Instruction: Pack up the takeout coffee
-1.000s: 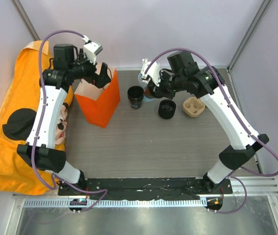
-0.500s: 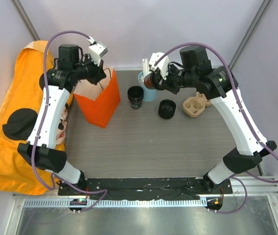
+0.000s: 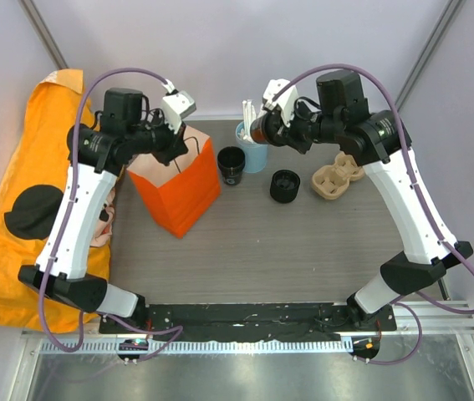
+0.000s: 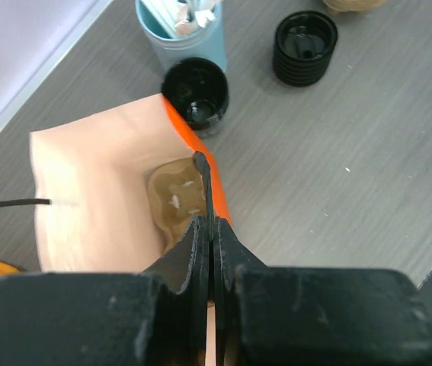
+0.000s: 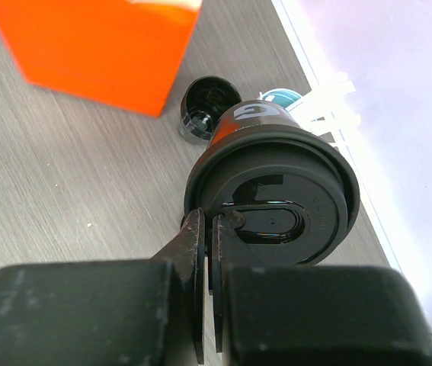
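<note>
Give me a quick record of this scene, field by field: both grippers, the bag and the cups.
left gripper: shut on the handle of the orange bag
right gripper: shut on the lidded coffee cup, held off the table
open black cup: on table, beside blue holder
ribbed black cup: on table
cardboard carrier: on table
</note>
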Tool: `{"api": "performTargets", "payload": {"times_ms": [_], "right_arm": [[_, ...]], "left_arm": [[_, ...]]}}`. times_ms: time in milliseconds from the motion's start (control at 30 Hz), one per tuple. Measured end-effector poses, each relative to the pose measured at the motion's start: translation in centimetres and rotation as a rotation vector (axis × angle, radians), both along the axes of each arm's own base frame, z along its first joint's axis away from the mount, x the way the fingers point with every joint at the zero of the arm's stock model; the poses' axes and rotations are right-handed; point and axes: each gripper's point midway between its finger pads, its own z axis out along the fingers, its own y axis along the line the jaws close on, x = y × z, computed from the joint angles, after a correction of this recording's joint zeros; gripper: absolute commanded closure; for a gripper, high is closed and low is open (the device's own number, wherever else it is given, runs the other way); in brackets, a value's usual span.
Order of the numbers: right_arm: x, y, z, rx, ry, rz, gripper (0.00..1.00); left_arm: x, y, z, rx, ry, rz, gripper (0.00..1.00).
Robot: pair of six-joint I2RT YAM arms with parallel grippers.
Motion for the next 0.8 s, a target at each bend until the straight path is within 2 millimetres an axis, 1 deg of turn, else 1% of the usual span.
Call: {"api": "performTargets", "payload": {"times_ms": [167,300,467,533,633,800], "right_arm": [[0.4,-0.2,0.3,0.019,-0.006,-0.009,0.99],[0.6,-0.3,0.5,0.026,-0.008,-0.016,0.99],[1.0,-0.6,0.7,0.044,-0.005,-0.039,0.99],[1.2,-0.7,0.8,0.055,-0.004,-0.050,0.99],[1.5,-0.9,1.0,0.068,-0.002,-0.070,0.99],[2.0,-1.3,1.3,0.085,-0.006,-0.099,0.99]], "left_arm": [[-2.7,-0.4,0.4,-0.010,0.019,-0.043,1.00],[-4.5,-1.2,0.0,-0.021,0.060,-0.097,1.00],[-6.6,-3.2,-0.7,-0.011,0.103,-0.182,0.99],[-7.6,-4.3,-1.0,-0.003,0.115,-0.225,0.99],[-8.3,-5.6,-1.1,0.007,0.131,-0.268,1.00],[-8.0,-7.6,-0.6,0.006,0.125,-0.312,1.00]]}}
